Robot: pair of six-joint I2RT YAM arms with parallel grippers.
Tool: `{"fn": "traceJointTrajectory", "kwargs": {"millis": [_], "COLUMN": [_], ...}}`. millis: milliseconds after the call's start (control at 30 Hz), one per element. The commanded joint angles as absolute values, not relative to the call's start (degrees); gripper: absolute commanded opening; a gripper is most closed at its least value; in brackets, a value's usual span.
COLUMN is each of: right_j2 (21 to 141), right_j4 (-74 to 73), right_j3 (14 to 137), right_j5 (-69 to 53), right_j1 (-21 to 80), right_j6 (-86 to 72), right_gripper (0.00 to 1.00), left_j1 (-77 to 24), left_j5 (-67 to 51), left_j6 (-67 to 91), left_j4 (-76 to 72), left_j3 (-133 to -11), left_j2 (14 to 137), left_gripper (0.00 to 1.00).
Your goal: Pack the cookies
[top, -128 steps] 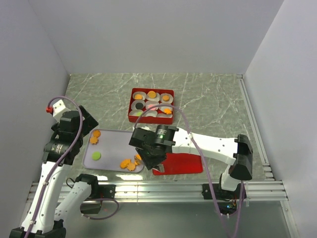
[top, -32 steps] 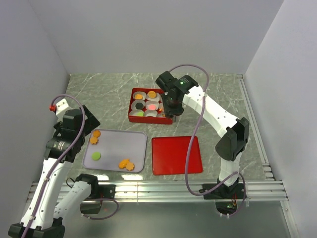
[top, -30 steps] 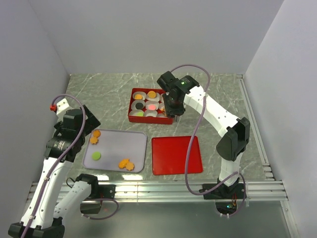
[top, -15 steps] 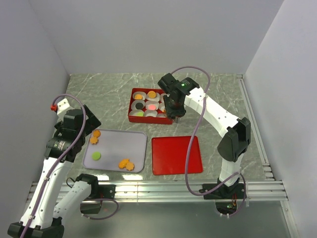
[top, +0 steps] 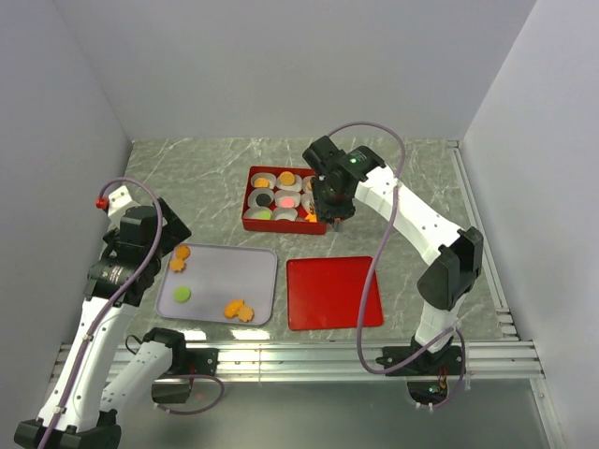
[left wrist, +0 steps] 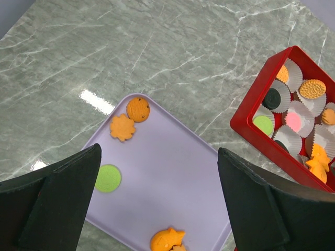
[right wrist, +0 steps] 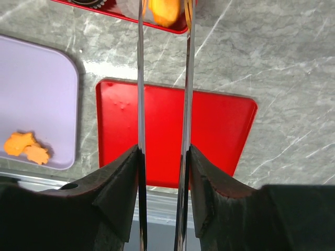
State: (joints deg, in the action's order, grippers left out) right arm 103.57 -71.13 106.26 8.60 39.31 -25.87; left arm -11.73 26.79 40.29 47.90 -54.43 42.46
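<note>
**Right tool has carried one more cookie from the tray to the box**

The right tool (top: 334, 219), which was low over the tray's (top: 262, 267) near corner seconds ago, now hangs above the red box (top: 281, 225). Its thin fingers stand slightly apart, and an orange cookie (right wrist: 162, 11) lies in the box just beyond their tips (released, I judge). Five cookies (top: 240, 310) remain on the tray, beneath the left tool (left wrist: 158, 151), which is spread wide and empty.

The table (left wrist: 172, 47) is seen as glossy, marble-like stone. The tray (left wrist: 172, 178) looks made of smooth matt plastic, the cups (left wrist: 308, 111) of pleated paper; the cookies (left wrist: 122, 127) appear matt.
</note>
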Motion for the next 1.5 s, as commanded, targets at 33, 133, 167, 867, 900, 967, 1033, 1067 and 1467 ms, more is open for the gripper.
{"fn": "traceJointTrajectory", "kwargs": {"millis": [33,133,167,867,900,967,1033,1067,1467], "right_j2": [98.70,98.09,98.00,90.79,90.18,89.39,89.30,89.56,100.80], "right_j4": [-70.49,-70.66,-70.75,-66.19,-64.88,-63.12,-61.35,-61.09,-57.04], "right_j3": [105.12,105.03,105.03,92.91,92.03,90.01,89.56,90.08,95.80], "right_j5": [9.93,10.19,10.37,12.92,12.66,12.39,11.26,11.16,11.25], "right_j1": [39.11,39.11,39.11,28.23,27.08,24.01,21.98,20.67,14.77], "right_j6": [-26.37,-26.54,-26.54,-25.93,-26.01,-25.93,-25.49,-25.31,-22.94], "right_gripper": [0.48,0.48,0.48,0.47,0.46,0.45,0.45,0.45,0.44], "left_j1": [-12.04,-12.04,-12.04,-11.95,-11.87,-11.87,-11.87,-11.87,-11.87], "left_j5": [26.98,26.98,26.98,27.42,27.33,27.42,27.42,27.42,27.86], "left_j6": [40.78,40.78,40.78,40.96,40.96,40.96,40.96,40.96,41.31], "left_j4": [47.20,47.20,47.28,46.93,46.93,46.93,47.02,47.02,47.28], "left_j3": [-54.67,-54.75,-54.67,-54.40,-54.40,-54.40,-54.40,-54.49,-54.49], "left_j2": [41.48,41.48,41.40,40.69,40.61,40.61,40.61,40.69,40.25], "left_gripper": [0.99,0.99,0.99,0.99,0.99,0.99,0.99,0.99,0.99]}}
